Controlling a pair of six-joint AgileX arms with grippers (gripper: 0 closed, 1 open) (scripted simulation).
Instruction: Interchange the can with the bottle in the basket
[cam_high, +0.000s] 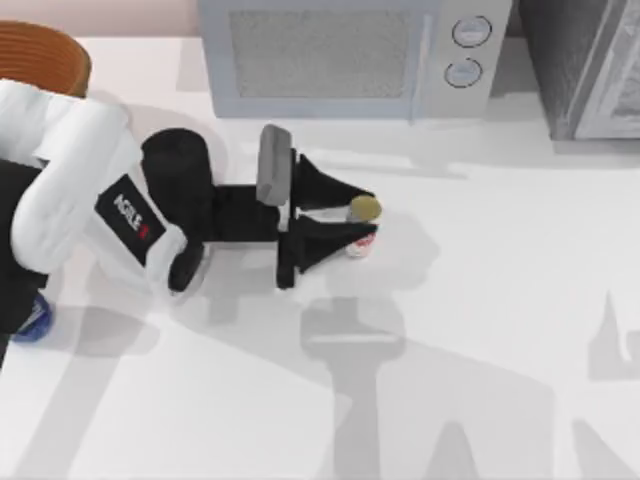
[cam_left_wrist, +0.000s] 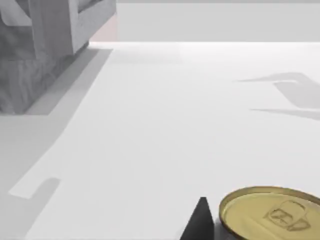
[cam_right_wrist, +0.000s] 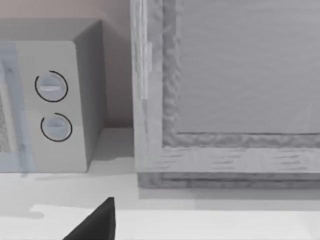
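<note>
Left gripper (cam_high: 352, 223) at table centre, pointing toward the top view's right, fingers straddling the can (cam_high: 362, 226). Upper finger (cam_high: 330, 190) on the far side of the can, lower finger (cam_high: 325, 243) on the near side, gold top showing between the tips. Jaws parted about can-width; contact with the label looks likely but full closure hard to confirm, so reads as closing on or lightly gripping the can. Can upright, long axis vertical, standing on the table (cam_high: 480, 330), right at the fingertips, no offset along the gripper's reach. In the left wrist view the gold top of the can (cam_left_wrist: 270, 215) sits just beside one dark fingertip (cam_left_wrist: 199, 222), confirming the can inside the gripper's span.

Key relation: can between the left fingers, so next move judged as squeeze and lift straight up, then carry toward the top view's left.

Farther off: bottle (cam_high: 30, 320) at the left edge, mostly hidden by the left arm, only a blue sliver visible; cannot tell whether upright. Basket (cam_high: 40, 55) at the far left corner, rim partly visible, well apart from the can. Bottle appears outside the basket. Left arm nearer to all three.

Right gripper (cam_right_wrist: 95, 222): one dark tip visible in the right wrist view facing the microwave (cam_right_wrist: 55, 100) at the back; finger state cannot be told. Parked.
</note>
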